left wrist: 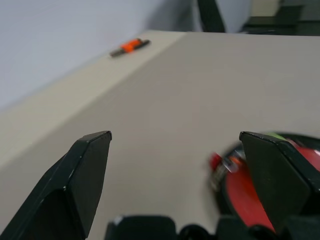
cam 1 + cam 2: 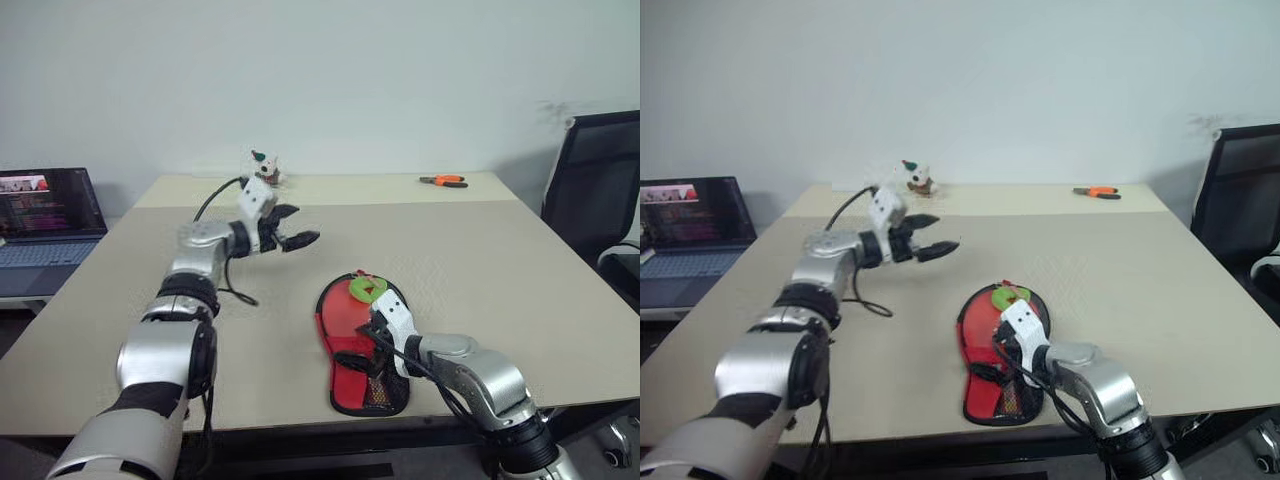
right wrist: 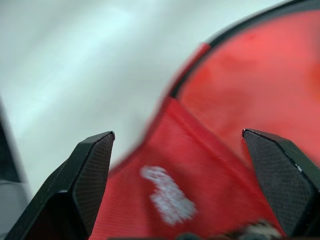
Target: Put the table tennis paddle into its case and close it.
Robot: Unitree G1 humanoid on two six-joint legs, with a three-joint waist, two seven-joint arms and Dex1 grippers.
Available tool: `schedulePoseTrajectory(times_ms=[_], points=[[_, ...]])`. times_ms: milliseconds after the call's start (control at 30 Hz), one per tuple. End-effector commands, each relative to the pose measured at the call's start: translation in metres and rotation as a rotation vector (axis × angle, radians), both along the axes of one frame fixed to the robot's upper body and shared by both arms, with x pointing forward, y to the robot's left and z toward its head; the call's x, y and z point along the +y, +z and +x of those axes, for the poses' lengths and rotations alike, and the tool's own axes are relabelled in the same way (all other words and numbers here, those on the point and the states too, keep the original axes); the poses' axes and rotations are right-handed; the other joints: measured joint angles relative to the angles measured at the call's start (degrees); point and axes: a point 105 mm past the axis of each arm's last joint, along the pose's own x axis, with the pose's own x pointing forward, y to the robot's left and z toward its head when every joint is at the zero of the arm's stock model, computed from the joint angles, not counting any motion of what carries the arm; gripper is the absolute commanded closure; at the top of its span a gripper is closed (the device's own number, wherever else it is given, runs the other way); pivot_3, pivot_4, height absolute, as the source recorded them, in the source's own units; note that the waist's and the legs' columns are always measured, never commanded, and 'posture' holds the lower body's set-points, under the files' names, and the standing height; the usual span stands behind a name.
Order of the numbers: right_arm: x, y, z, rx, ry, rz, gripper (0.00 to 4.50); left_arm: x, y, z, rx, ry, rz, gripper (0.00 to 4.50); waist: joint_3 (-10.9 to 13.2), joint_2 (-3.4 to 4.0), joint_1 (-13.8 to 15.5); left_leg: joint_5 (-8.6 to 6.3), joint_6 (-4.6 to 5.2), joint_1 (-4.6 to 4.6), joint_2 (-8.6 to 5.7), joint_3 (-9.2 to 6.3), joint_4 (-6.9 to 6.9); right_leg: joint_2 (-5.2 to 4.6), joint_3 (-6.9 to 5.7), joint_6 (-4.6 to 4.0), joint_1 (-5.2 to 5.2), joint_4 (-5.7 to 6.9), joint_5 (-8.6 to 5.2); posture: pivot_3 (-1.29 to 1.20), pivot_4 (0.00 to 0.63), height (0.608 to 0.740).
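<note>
The right gripper hangs low over the case, its two black fingers spread wide and grasping nothing. The case is a paddle-shaped red pouch with a black edge. It lies flat on the table near the front edge, with its round end toward the far side and its narrow end, which carries black mesh, toward the robot. A lime-green round fob sits on the round end. Whether the paddle is inside the pouch cannot be told.

The right wrist view looks between the spread fingertips at red fabric with a blurred white logo and a curved black rim, detail the head views do not give. The left wrist view shows the round end of the case just past one fingertip, and an orange-handled tool lying near the table's far edge.

The left gripper is also released, its fingers apart and empty. It hovers above the table well apart from the case, pointing about level and toward the right. The left arm reaches forward with the elbow bent. The right forearm comes in from the near right corner, its wrist angled down toward the pouch. A small white toy stands at the far edge, a laptop sits off the table's left side, and a black chair stands to the right.
</note>
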Motion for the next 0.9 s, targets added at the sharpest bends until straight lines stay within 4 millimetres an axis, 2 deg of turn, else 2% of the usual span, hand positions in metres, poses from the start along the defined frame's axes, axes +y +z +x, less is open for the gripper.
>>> schedulePoseTrajectory(times_ms=[33,133,267,500,633,900], points=[[-0.007,0.049,-0.018,-0.104,0.102,0.078,0.0,-0.004,0.008,-0.018,-0.023,-0.104,-0.002,0.03,0.22,0.01,0.54,0.0,0.0,-0.12,0.0,-0.13,0.04,-0.01,-0.03,-0.01,-0.08,-0.01,0.0,0.0,0.15,0.74],[-0.021,0.057,-0.025,-0.13,0.129,0.046,0.0,-0.011,-0.006,-0.028,0.003,-0.132,0.031,0.03,0.24,-0.01,1.15,0.0,0.0,-0.44,-0.03,-0.52,0.18,-0.04,-0.09,-0.01,-0.19,-0.08,0.01,0.0,0.15,0.74],[-0.041,0.062,-0.027,-0.148,0.132,0.002,0.0,-0.031,-0.029,-0.047,0.048,-0.222,0.073,0.03,0.27,0.03,1.24,0.0,0.02,-0.45,-0.09,-0.64,0.29,-0.05,-0.11,-0.02,-0.09,-0.07,0.0,0.0,0.15,0.74],[-0.064,0.055,-0.019,-0.141,0.032,-0.038,0.0,-0.047,-0.057,-0.065,0.096,-0.284,0.115,0.03,0.3,0.07,0.85,0.0,0.04,-0.37,-0.02,-0.68,0.55,0.07,-0.1,-0.03,0.04,0.08,-0.01,0.0,0.15,0.74],[-0.068,0.055,-0.013,-0.155,0.0,-0.052,0.0,-0.056,-0.068,-0.059,0.119,-0.273,0.108,0.03,0.3,0.08,1.05,0.0,0.05,-0.4,-0.04,-0.68,0.65,0.07,-0.14,-0.03,0.08,0.1,0.0,0.0,0.15,0.74],[-0.067,0.059,0.004,-0.209,-0.032,-0.072,0.0,-0.077,-0.088,-0.032,0.128,-0.193,0.105,0.03,0.31,0.07,1.1,-0.03,0.08,-0.43,-0.12,-0.6,0.76,0.06,-0.31,-0.01,0.13,0.08,0.0,0.0,0.15,0.74]])
